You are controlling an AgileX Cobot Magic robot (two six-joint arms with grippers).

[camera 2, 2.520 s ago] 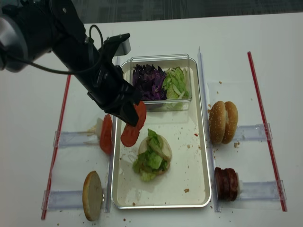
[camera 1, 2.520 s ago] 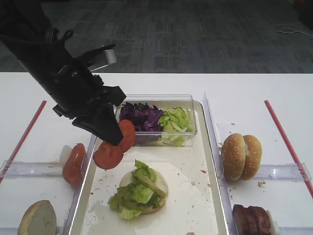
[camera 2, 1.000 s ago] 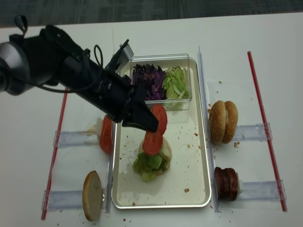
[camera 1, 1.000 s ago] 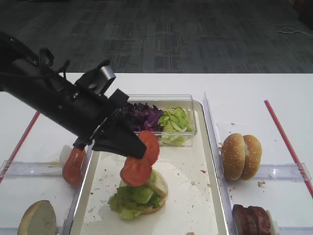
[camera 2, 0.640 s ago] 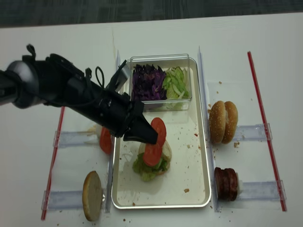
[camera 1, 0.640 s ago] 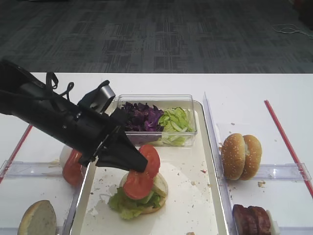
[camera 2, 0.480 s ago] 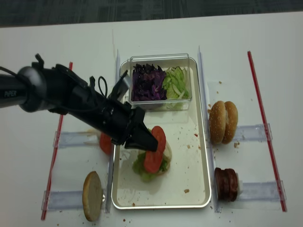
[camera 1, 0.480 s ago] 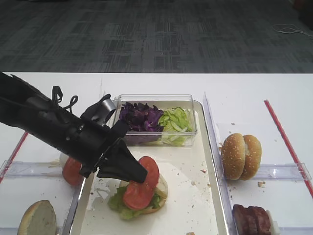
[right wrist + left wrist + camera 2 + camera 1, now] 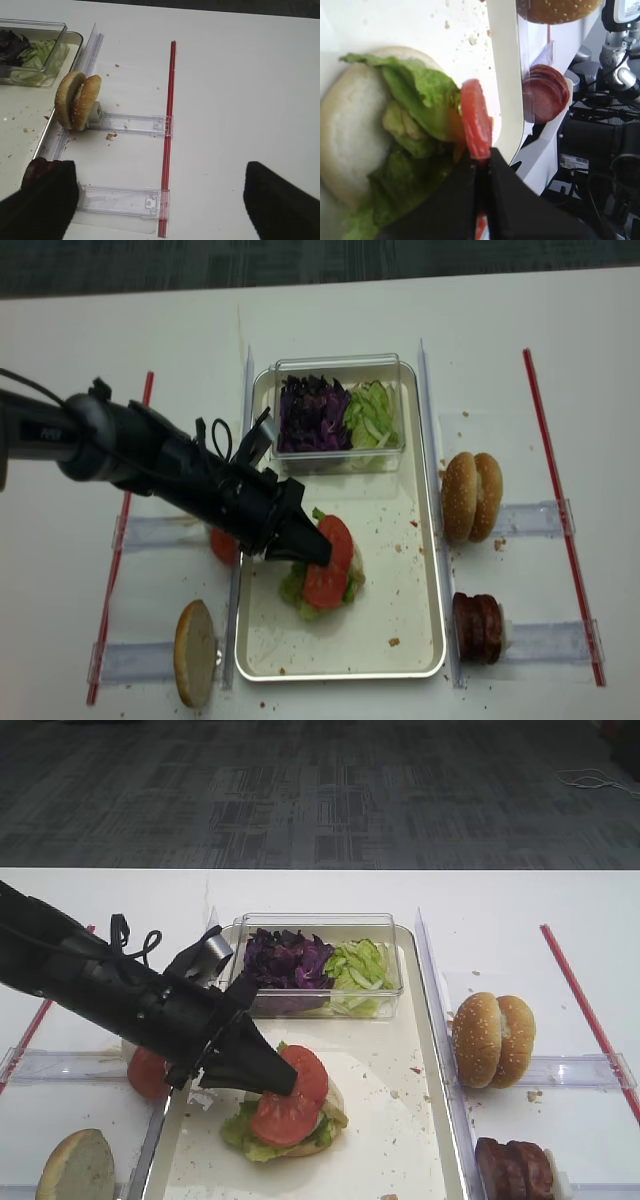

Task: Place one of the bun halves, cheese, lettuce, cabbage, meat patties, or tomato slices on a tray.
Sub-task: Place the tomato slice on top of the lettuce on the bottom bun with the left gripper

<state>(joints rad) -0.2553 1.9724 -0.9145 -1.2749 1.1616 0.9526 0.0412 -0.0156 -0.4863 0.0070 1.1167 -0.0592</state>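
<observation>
Lowered since earlier, left pincer [image 9: 283, 1082] remains clamped on glossy red tomato slices [image 9: 288, 1095], now resting on lettuce-topped bun in off-white rectangular tray [image 9: 400, 1140]; release outstanding.

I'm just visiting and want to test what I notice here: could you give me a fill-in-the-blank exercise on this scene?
1. The left tool is shut on red ____ slices.
2. Those slices sit over green lettuce on a ____ half.
3. The clear tub holds lettuce beside ____ cabbage.
4. The tub stands on the ____.

Missing words: tomato; bun; purple; tray
</observation>
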